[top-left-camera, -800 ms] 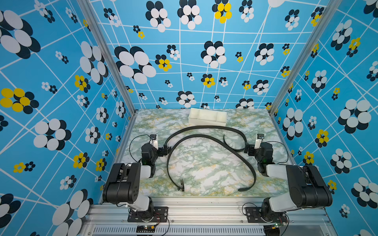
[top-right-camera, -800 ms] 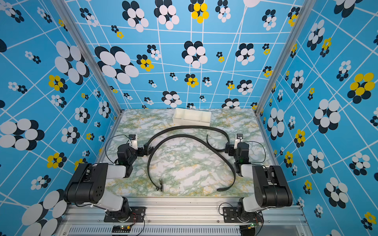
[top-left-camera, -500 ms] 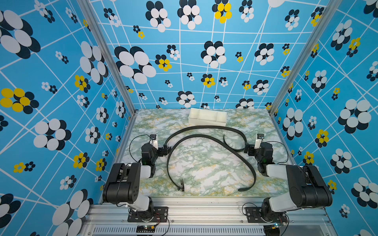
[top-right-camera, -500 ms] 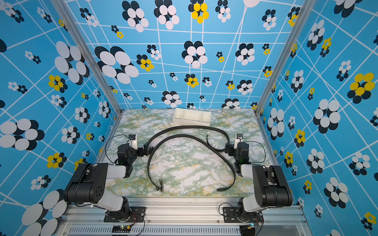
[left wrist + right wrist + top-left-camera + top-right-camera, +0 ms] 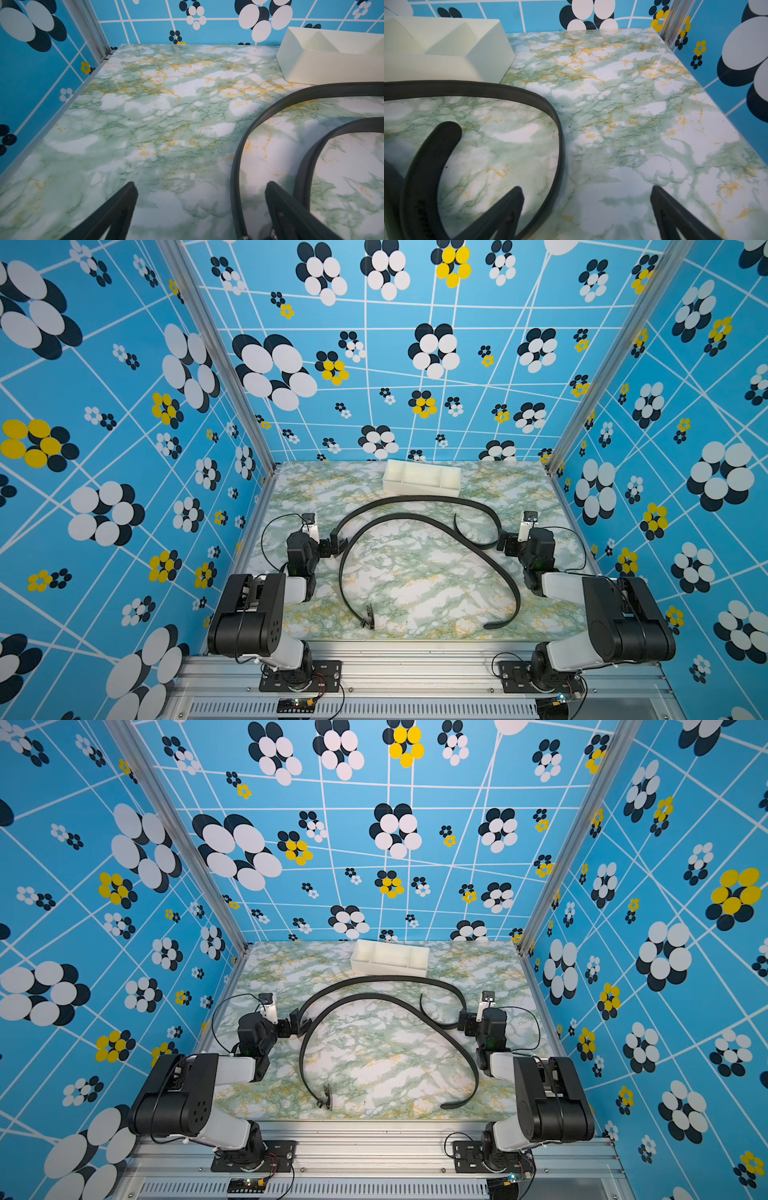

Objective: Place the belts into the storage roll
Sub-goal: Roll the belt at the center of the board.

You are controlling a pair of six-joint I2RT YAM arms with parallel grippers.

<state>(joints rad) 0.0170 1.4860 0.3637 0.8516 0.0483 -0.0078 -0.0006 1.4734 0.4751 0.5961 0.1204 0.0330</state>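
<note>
both arms sit low on the marbled table (image 5: pixel 415 580), one at each side. the left gripper (image 5: pixel 337 544) is spread wide and holds nothing. its wrist view shows bare table between the fingers (image 5: pixel 278 199), with the outer belt (image 5: pixel 235 176) curving past close to one of them. the right gripper (image 5: pixel 504 546) is just as wide and just as empty, and the same belt's hairpin bend lies beside it. we judge each gripper sits near one end of this belt so that it can be gathered from both sides.

the belts (image 5: pixel 419 498) are two long black straps, uncoiled, lying in nested arcs across the table. the inner belt (image 5: pixel 400 515) ends in a small buckle (image 5: pixel 369 620) near the front edge. the storage roll (image 5: pixel 419 488) — an off-white divided tray — stands at the back, just beyond the outer belt, and its compartments look empty.
</note>
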